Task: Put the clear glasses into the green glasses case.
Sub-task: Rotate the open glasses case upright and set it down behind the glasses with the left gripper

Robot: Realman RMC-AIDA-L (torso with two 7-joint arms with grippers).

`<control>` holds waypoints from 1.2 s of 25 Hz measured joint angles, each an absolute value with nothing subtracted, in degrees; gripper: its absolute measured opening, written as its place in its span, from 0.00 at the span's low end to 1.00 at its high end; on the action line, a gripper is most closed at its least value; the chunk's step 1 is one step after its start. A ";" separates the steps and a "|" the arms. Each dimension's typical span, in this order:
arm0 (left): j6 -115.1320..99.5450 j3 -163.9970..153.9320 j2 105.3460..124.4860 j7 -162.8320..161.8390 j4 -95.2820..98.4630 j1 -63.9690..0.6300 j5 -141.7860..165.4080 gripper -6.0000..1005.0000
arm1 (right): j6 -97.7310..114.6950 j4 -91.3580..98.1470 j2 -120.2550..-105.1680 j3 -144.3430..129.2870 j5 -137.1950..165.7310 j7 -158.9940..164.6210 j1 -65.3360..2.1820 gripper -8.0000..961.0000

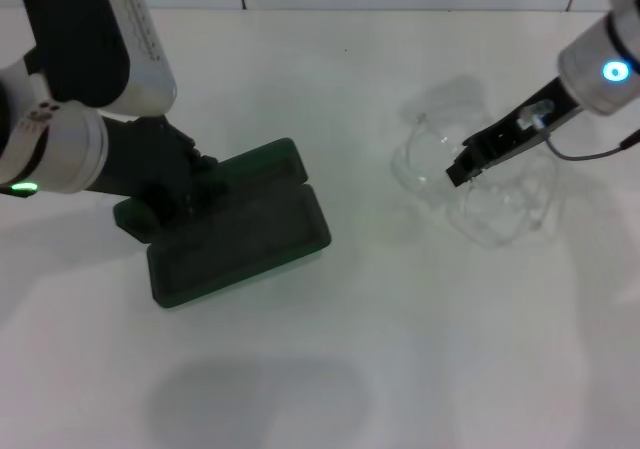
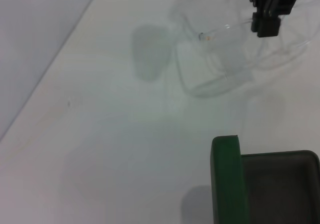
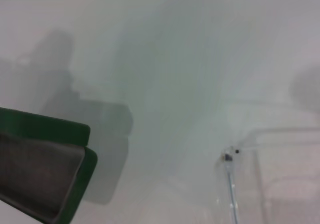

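- We see the green glasses case held open above the counter, toward its left edge, in our left hand.
- Our right hand, grip unclear, sits over the clear glasses toward the right edge; bare counter lies between.

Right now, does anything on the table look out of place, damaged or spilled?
Nothing stands out. The green glasses case is held open in the air by the left gripper; the clear glasses lie apart from it, whole, under the right gripper.
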State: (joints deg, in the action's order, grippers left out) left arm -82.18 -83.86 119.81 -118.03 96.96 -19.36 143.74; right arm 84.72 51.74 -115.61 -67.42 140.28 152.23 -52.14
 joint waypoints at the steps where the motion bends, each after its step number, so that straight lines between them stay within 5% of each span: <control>1: -82.18 -83.68 119.83 -118.06 96.97 -19.46 143.31 0.21 | 85.01 54.12 -115.60 -67.42 139.73 150.80 -50.68 0.14; 21: -79.56 -86.67 119.88 -120.63 97.63 -20.96 137.92 0.21 | 83.56 94.98 -115.68 -66.97 120.25 124.66 -25.06 0.06; 30: -72.08 -95.97 119.87 -121.97 95.43 -21.58 139.09 0.21 | 77.04 102.99 -115.91 -65.90 117.25 116.00 -19.67 0.06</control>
